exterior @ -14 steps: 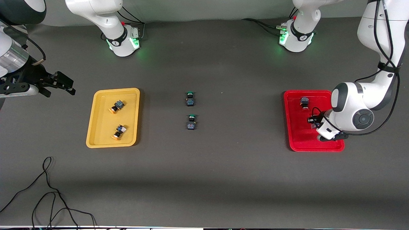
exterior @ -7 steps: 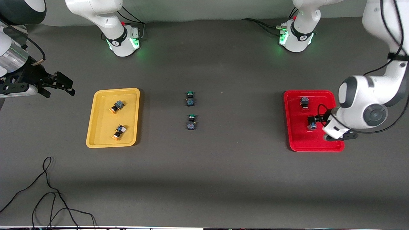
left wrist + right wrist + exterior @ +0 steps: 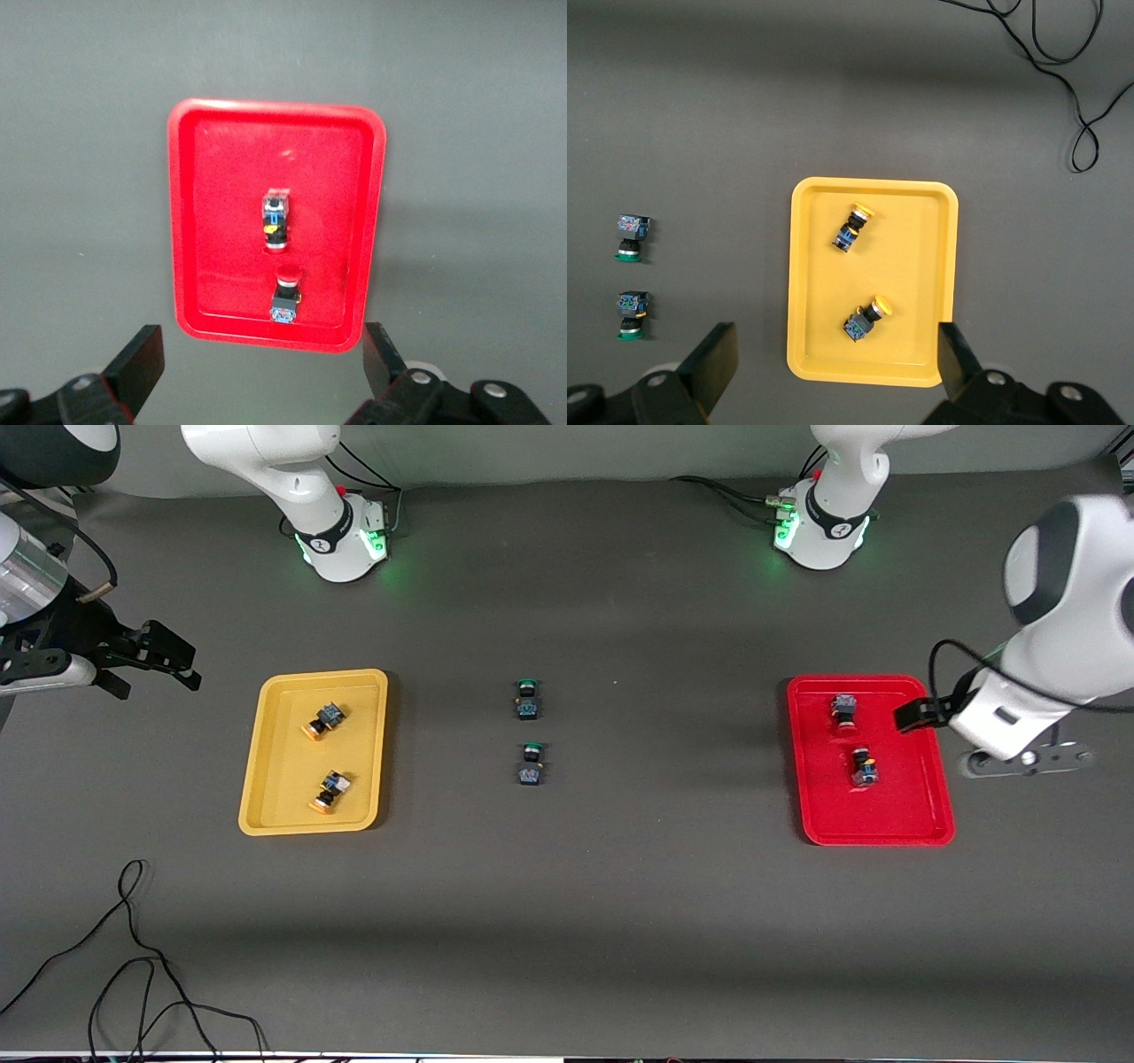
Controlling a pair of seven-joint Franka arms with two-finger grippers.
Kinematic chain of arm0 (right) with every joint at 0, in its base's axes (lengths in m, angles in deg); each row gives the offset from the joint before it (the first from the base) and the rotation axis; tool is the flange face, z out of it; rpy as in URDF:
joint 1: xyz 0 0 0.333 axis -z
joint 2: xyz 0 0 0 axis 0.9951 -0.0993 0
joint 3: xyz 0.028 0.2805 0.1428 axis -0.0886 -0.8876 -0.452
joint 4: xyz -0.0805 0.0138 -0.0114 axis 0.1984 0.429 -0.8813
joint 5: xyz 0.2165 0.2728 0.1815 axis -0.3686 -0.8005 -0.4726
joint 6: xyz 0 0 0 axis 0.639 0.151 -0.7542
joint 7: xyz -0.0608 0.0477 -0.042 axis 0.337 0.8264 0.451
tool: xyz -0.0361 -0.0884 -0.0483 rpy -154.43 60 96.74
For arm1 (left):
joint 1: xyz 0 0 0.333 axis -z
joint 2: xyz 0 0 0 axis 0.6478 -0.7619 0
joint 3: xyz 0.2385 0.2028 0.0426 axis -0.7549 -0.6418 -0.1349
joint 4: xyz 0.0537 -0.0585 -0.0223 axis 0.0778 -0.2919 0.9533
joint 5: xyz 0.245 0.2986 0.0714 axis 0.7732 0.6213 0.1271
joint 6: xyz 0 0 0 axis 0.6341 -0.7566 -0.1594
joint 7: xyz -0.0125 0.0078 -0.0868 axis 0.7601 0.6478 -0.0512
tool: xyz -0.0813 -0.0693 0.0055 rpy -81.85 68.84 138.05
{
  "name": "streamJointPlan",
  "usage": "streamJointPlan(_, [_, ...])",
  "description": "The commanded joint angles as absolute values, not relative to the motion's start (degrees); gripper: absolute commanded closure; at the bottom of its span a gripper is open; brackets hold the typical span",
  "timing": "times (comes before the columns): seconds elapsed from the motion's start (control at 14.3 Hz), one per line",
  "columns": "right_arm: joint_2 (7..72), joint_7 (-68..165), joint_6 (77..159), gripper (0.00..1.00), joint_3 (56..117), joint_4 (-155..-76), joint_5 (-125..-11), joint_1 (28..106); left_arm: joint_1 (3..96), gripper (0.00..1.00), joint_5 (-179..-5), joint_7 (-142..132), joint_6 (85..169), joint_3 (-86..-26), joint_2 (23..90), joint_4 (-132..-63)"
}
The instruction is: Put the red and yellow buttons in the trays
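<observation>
The red tray point(image 3: 886, 834) holds two red-capped buttons point(image 3: 843, 710) point(image 3: 864, 766). The yellow tray point(image 3: 310, 825) holds two yellow-capped buttons point(image 3: 323, 720) point(image 3: 330, 790). My left gripper point(image 3: 1028, 760) is open and empty, raised over the table just off the red tray's edge at the left arm's end. The left wrist view shows the red tray point(image 3: 275, 332) with both buttons point(image 3: 276, 217) point(image 3: 285, 297) past the gripper point(image 3: 263, 367). My right gripper point(image 3: 155, 669) waits open and empty, raised beside the yellow tray. The right wrist view shows this tray point(image 3: 868, 376) and its buttons point(image 3: 851, 227) point(image 3: 868, 319).
Two green-capped switches point(image 3: 527, 698) point(image 3: 531, 763) lie on the dark table midway between the trays; they also show in the right wrist view point(image 3: 631, 237) point(image 3: 631, 314). A loose black cable point(image 3: 133, 957) lies near the front edge at the right arm's end.
My left gripper has risen and drawn away from over the red tray toward the left arm's end, uncovering the second red button lying in the tray. The right gripper has barely moved.
</observation>
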State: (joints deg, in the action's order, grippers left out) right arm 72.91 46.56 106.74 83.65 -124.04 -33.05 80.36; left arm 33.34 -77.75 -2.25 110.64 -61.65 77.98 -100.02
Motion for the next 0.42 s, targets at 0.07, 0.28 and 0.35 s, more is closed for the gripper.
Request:
streamJointPlan(0.07, [72.0,47.9,103.9,0.0,83.4,-121.9,-32.0,80.4,42.3,0.0,-81.0,-8.2,108.5,-71.6,81.7,-99.9])
streamJointPlan(0.28, [71.7,47.9,103.0,0.0,83.4,-120.8,-32.2,80.6,51.2,0.0,-81.1,-12.4,108.7,-82.1,82.0,-99.4])
streamJointPlan(0.35, [71.2,47.9,102.9,0.0,83.4,-120.6,-32.2,80.7,50.9,0.0,-81.0,-12.5,108.5,-82.2,82.1,-99.5])
